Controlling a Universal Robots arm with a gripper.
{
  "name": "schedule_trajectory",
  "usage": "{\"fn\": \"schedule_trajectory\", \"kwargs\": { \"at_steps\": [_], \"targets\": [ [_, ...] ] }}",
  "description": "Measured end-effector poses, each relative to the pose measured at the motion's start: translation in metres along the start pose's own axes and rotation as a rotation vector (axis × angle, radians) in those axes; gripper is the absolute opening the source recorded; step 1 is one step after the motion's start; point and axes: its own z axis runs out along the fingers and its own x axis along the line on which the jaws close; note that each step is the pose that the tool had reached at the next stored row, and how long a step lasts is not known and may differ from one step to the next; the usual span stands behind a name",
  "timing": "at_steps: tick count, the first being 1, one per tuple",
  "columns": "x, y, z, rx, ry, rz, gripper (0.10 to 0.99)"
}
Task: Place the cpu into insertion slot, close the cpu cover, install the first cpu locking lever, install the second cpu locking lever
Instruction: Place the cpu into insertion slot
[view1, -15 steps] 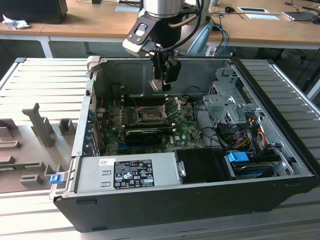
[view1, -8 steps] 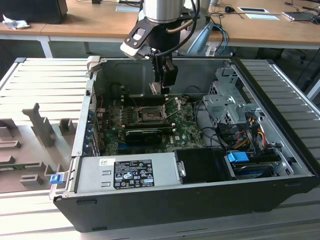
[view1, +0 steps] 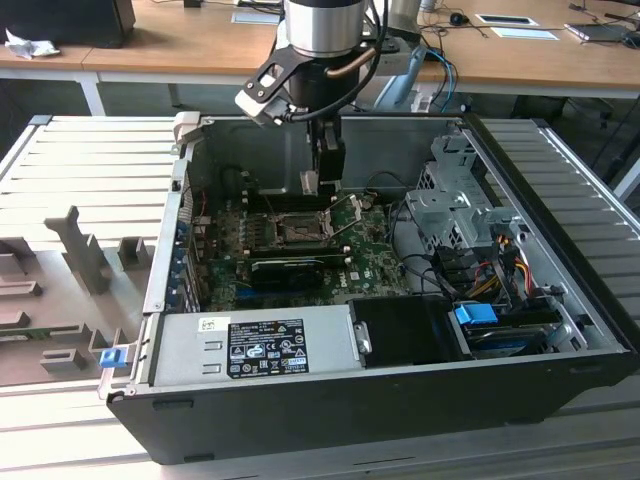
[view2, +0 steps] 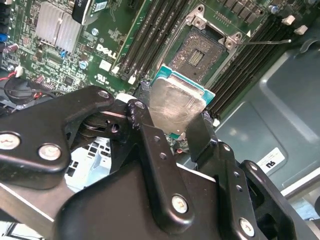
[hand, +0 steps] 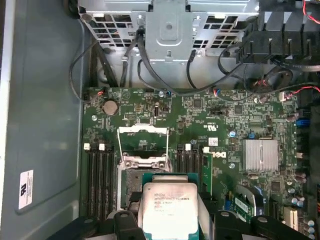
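**Holding the cpu (view2: 175, 100) just short of the open insertion slot (view2: 199, 52)**

Starting at the exterior view's left, the ribbed grey table (view1: 80, 160) carries some grey fixtures (view1: 85, 255). Next comes the open computer case (view1: 330, 410), lying on its side. Inside it the green board (view1: 365, 262) lies flat, and the insertion slot sits near the board's middle with its dark centre bare. My pincer (view1: 322, 172) hangs just above the slot's far edge. Toward the exterior view's right are the metal drive cage (view1: 450, 205) and a bundle of coloured cables (view1: 505, 250).

My pincer is clamped on the cpu. In both wrist views I see black fingers (view2: 150, 145) pressing two opposite edges, with the pale metal top facing the cameras. The chip sits between my fingertips, and its green rim pokes out past them.

It is near the slot but not touching it. In the first wrist view it overlaps the slot's near part, and in the second wrist view it hangs just beside it. The cpu cover (hand: 142, 131) is swung up and back on the side of the slot away from the cpu, with the board showing through its window. A thin locking lever (view2: 262, 42) juts from the slot's corner, standing free of it.
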Motion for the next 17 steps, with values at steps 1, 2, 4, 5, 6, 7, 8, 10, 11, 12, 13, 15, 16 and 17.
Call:
{"fn": "schedule_trajectory", "kwargs": {
  "at_steps": [1, 2, 4, 5, 6, 7, 8, 10, 11, 12, 13, 15, 16, 17],
  "targets": [
    [0.0000, -0.0004, 0.0007, 0.000, -0.0003, 0.001, 0.529],
    [0.0000, -0.0004, 0.0011, 0.000, -0.0003, 0.002, 0.529],
    [0.0000, -0.0005, 0.0021, 0.000, -0.0004, 0.002, 0.529],
    [0.0000, -0.0005, 0.0024, 0.000, -0.0004, 0.003, 0.529],
    [0.0000, -0.0005, 0.0027, 0.000, -0.0005, 0.003, 0.529],
    [-0.0001, -0.0005, 0.0029, 0.000, -0.0005, 0.003, 0.529],
    [-0.0001, -0.0006, 0.0034, 0.000, -0.0006, 0.003, 0.529],
    [-0.0001, -0.0006, 0.0042, 0.000, -0.0005, 0.003, 0.529],
    [-0.0001, -0.0007, 0.0046, 0.000, -0.0005, 0.003, 0.529],
    [-0.0001, -0.0007, 0.0050, 0.000, -0.0004, 0.003, 0.529],
    [-0.0001, -0.0007, 0.0053, 0.000, -0.0004, 0.003, 0.529],
    [-0.0001, -0.0009, 0.0061, 0.000, -0.0005, 0.003, 0.529],
    [-0.0001, -0.0009, 0.0066, 0.000, -0.0005, 0.003, 0.529],
    [-0.0001, -0.0010, 0.0072, 0.000, -0.0005, 0.003, 0.529]
  ]
}}
